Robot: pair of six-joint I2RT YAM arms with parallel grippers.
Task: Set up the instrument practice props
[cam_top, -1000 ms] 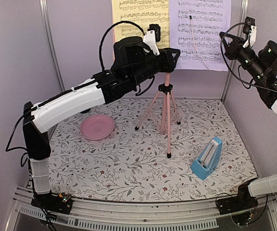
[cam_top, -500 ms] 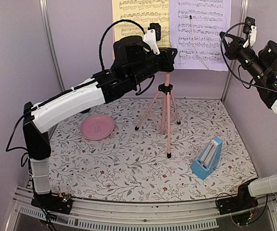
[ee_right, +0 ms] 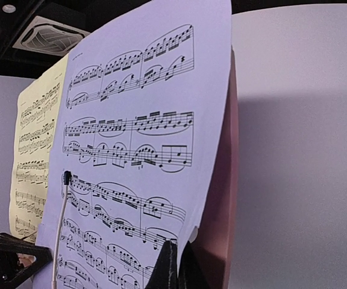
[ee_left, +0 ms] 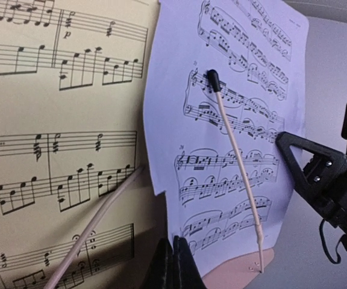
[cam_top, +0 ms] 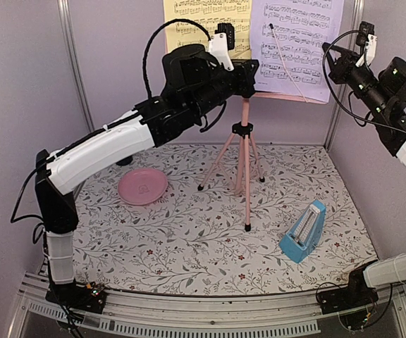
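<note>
The pink tripod music stand (cam_top: 244, 151) stands at the back centre, its desk behind the sheets. The yellow sheet (cam_top: 206, 21) rests on the left of the desk. The lavender sheet (cam_top: 294, 46) sits askew on the right, under a thin wire holder (ee_left: 234, 156). My left gripper (cam_top: 254, 72) is shut on its lower left edge (ee_left: 188, 241). My right gripper (cam_top: 327, 51) is shut on its lower right edge (ee_right: 179, 235), beside the pink desk's rim (ee_right: 221, 211). The blue pyramid metronome (cam_top: 304, 231) stands on the cloth at the front right.
A round pink plate (cam_top: 142, 186) lies on the floral cloth (cam_top: 189, 246) at the left, under my left arm. Lavender walls and metal posts (cam_top: 72, 70) close in the back and sides. The stand's legs spread around the cloth's middle.
The lavender sheet's left side has risen, so the sheet now tilts. My left gripper has moved up a little with it. The right gripper has barely moved.
</note>
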